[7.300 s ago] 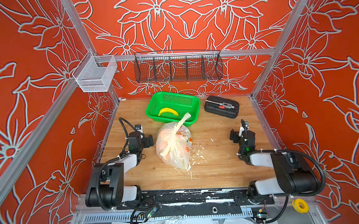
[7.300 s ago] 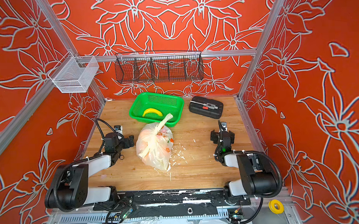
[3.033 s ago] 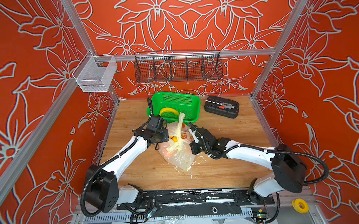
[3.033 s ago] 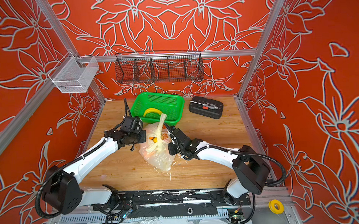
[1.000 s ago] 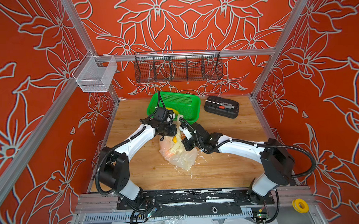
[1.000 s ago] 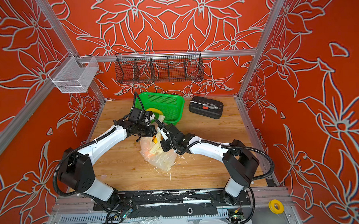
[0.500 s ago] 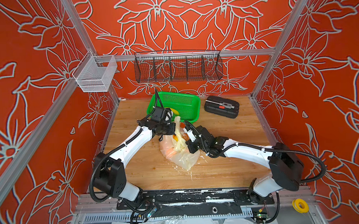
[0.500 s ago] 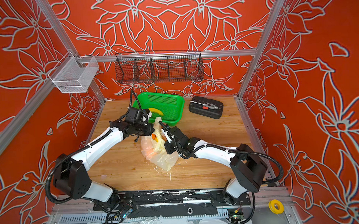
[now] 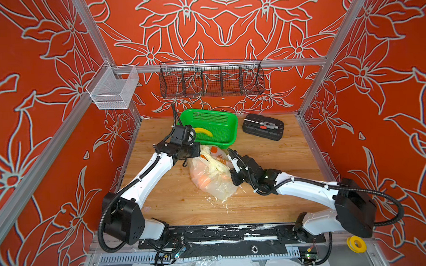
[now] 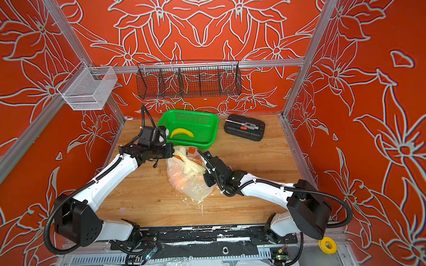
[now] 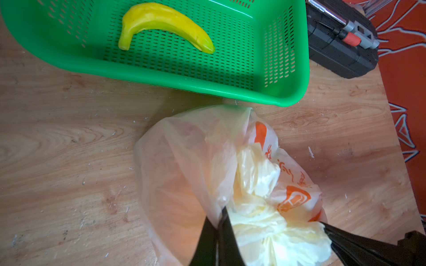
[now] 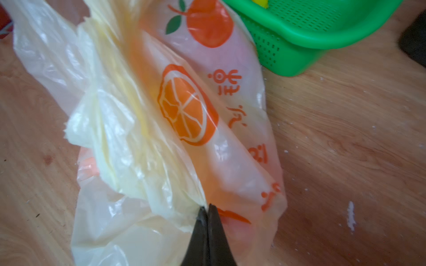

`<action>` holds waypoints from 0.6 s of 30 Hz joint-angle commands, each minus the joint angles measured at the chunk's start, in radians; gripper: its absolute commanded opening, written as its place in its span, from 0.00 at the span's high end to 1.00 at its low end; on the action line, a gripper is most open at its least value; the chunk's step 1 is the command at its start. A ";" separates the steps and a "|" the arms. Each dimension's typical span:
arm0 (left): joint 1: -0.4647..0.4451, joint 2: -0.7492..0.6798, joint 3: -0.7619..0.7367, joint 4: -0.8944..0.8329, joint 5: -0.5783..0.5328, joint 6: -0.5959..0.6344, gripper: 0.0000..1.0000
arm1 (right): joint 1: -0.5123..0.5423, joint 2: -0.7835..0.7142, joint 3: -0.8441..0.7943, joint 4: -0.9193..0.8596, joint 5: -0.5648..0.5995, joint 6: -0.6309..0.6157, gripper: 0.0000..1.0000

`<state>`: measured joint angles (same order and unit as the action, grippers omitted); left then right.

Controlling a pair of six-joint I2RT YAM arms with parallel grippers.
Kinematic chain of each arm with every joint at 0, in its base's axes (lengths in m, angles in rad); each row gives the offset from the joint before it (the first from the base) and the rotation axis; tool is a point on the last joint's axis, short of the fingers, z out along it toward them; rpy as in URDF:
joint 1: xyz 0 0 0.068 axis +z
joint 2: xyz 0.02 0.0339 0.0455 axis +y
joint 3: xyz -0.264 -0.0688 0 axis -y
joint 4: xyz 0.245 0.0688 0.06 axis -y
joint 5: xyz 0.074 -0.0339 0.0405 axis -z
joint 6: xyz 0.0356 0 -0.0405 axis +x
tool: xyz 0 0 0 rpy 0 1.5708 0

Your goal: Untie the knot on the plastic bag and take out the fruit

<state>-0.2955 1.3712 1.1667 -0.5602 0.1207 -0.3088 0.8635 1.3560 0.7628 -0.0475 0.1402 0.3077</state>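
The left end effector (image 11: 219,220) pinches the plastic bag (image 11: 184,161) and the right end effector (image 12: 205,210) pinches the knot (image 12: 119,129), so pull them apart slowly, or the thin bag may rip.

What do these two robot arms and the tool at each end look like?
The left arm and right arm match: smooth white tube-like shells joined by chunky black joints, with ribbed black cables looping outside. The left tool and right tool each have two slim, tapering black fingers.
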 commanded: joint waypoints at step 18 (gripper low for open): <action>0.021 -0.073 -0.079 0.065 0.120 -0.045 1.00 | -0.036 -0.172 0.102 -0.063 -0.217 -0.004 0.45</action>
<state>-0.2806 1.2919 1.0740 -0.5091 0.2123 -0.3420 0.8139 1.1526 0.7761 -0.1123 0.0414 0.3511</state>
